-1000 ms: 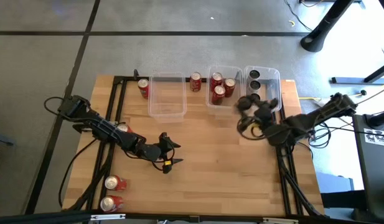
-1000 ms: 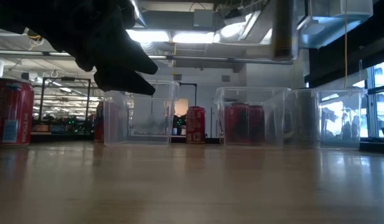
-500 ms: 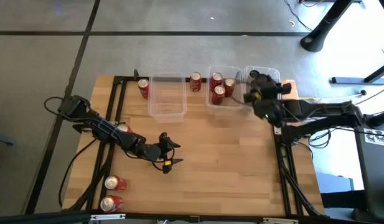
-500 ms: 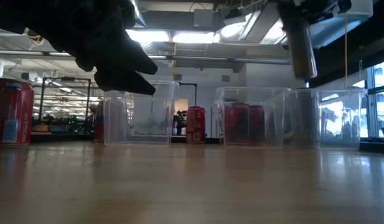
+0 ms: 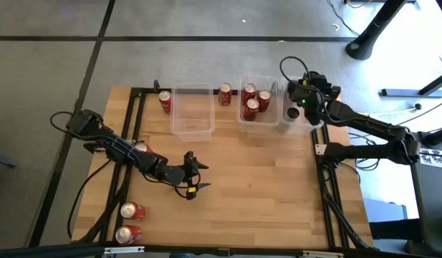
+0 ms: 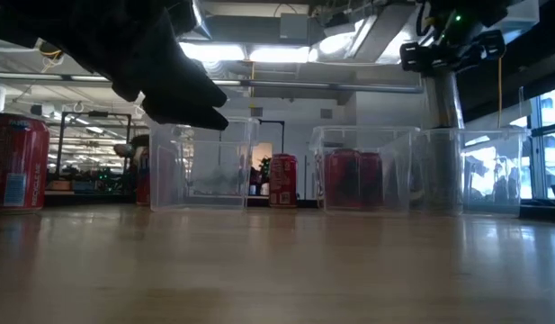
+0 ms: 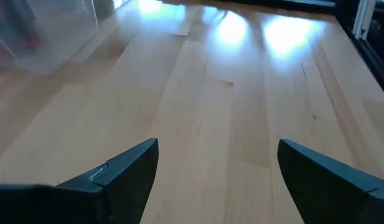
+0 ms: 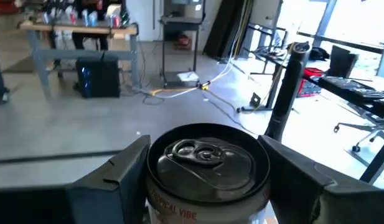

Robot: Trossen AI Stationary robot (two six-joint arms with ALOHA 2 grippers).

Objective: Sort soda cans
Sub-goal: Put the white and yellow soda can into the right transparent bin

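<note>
Your right gripper point(image 5: 301, 102) holds a black can point(image 8: 207, 171) between its jaws, above the rightmost clear bin point(image 5: 312, 87). Left gripper point(image 5: 193, 174) waits mid-counter, jaws open, empty. Red cans point(image 5: 254, 99) sit in the middle bin.

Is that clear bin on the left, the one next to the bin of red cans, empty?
Empty. From above, the left bin shows only bare wood through its bottom, while the middle bin holds three red cans.

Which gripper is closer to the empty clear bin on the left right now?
The left gripper: it hangs over bare table just in front of the empty bin. The right gripper, holding a can, is over the far-right bin, two bins away.
</note>
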